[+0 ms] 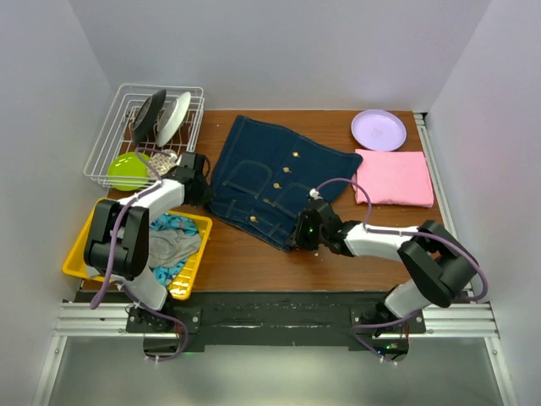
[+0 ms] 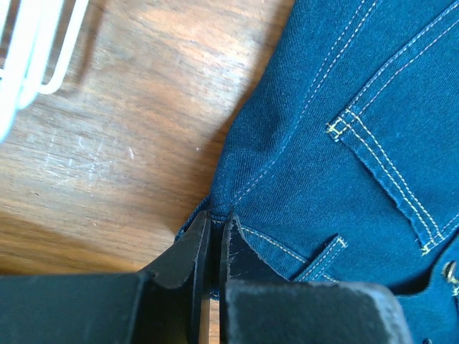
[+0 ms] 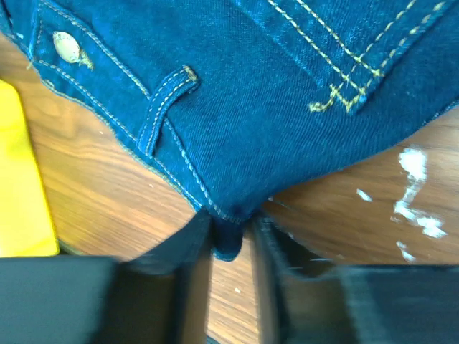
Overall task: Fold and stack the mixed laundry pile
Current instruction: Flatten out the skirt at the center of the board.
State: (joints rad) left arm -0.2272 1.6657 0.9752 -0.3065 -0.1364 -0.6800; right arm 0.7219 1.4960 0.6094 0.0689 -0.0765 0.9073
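The dark blue denim skirt (image 1: 270, 182) lies spread on the wooden table. My left gripper (image 1: 203, 184) is shut on the skirt's left edge; in the left wrist view its jaws (image 2: 215, 221) pinch a seam of the denim (image 2: 344, 107). My right gripper (image 1: 302, 233) holds the skirt's near corner; in the right wrist view the fingers (image 3: 231, 223) close round a tab of denim (image 3: 272, 93). The pink T-shirt (image 1: 395, 178) lies folded at the right. The grey garment (image 1: 176, 247) and the blue-turquoise cloth (image 1: 172, 223) lie in the yellow tray (image 1: 89, 245).
A white wire dish rack (image 1: 144, 127) with dishes and a green bowl (image 1: 128, 169) stands at the back left; its wire shows in the left wrist view (image 2: 29, 57). A purple plate (image 1: 379, 129) sits at the back right. The yellow tray's edge (image 3: 21, 179) shows near the right gripper.
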